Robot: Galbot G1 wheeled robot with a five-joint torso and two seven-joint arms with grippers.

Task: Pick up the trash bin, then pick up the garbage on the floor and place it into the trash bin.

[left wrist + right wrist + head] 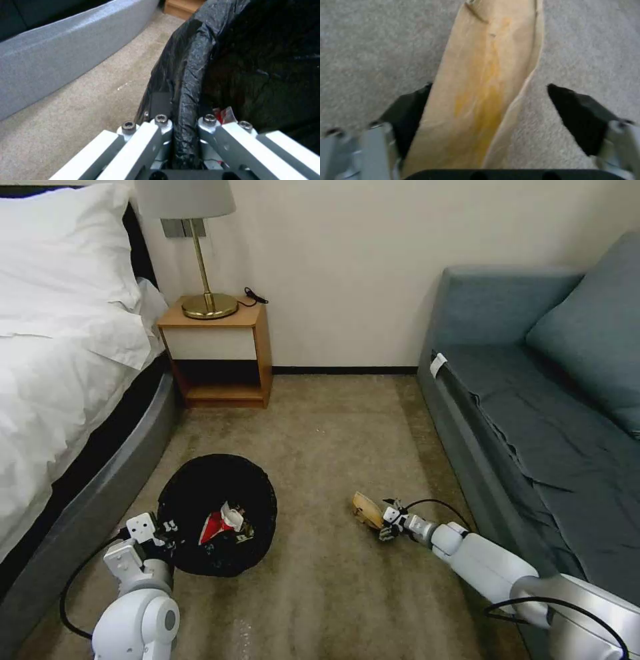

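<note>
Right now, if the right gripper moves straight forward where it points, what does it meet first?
The tan wrapper: it already lies between the open fingers of the right gripper on the carpet.

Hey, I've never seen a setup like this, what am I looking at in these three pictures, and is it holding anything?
This is a wheeled robot with two arms in a bedroom. One picture looks down from its head; the other two come from cameras on each wrist.

The left claw is shut on the rim of the trash bin, a black-lined basket that already holds some litter, including a red-white packet.

The right claw is open down at the carpet, its fingers either side of a tan paper with a yellow stain. One finger touches it; the other stands apart, so it is not gripped yet.
</note>
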